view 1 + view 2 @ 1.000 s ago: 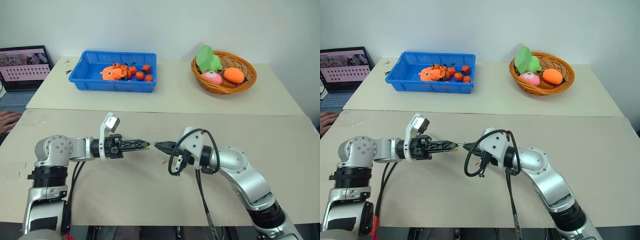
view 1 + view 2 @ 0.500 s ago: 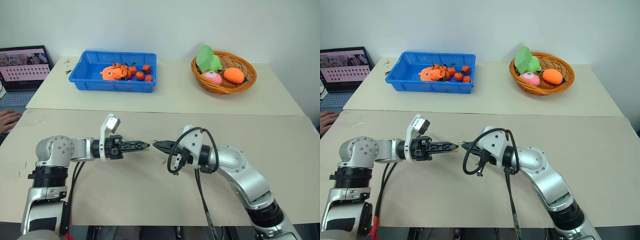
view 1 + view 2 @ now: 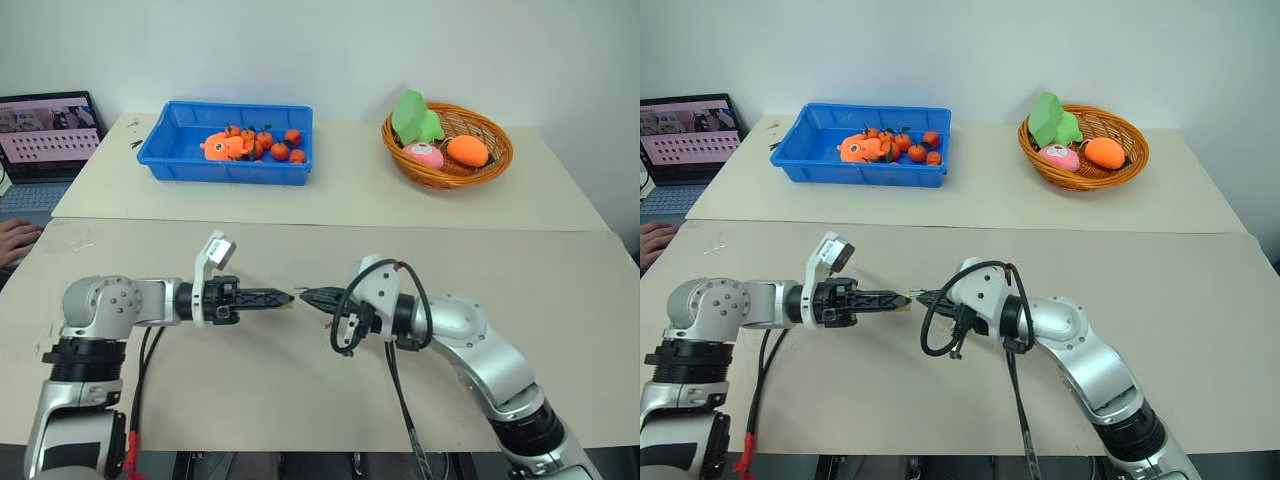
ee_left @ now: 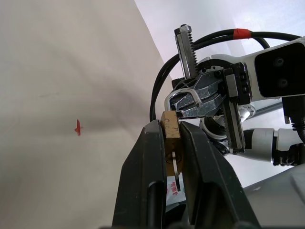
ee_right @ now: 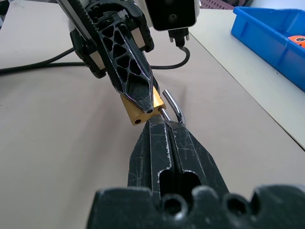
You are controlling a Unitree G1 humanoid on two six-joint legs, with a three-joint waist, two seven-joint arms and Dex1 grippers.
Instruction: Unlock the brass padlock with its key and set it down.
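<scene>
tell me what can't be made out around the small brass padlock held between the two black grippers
- Padlock body: left wrist view, mostly covered by the left gripper fingers clamped on it.
- Silver shackle: right wrist view, its near leg runs behind the shut right gripper, so pinch or mere contact is unclear.
- Key: left wrist view, silver piece below the body, partly hidden by fingers.
- Head views: padlock too small.

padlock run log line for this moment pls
left gripper: shut on brass padlock | right gripper: shut on shackle | padlock: held above table, not set down

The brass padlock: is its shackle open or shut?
Open. The brass padlock shows an empty hole where the shackle leg has lifted out.
</scene>
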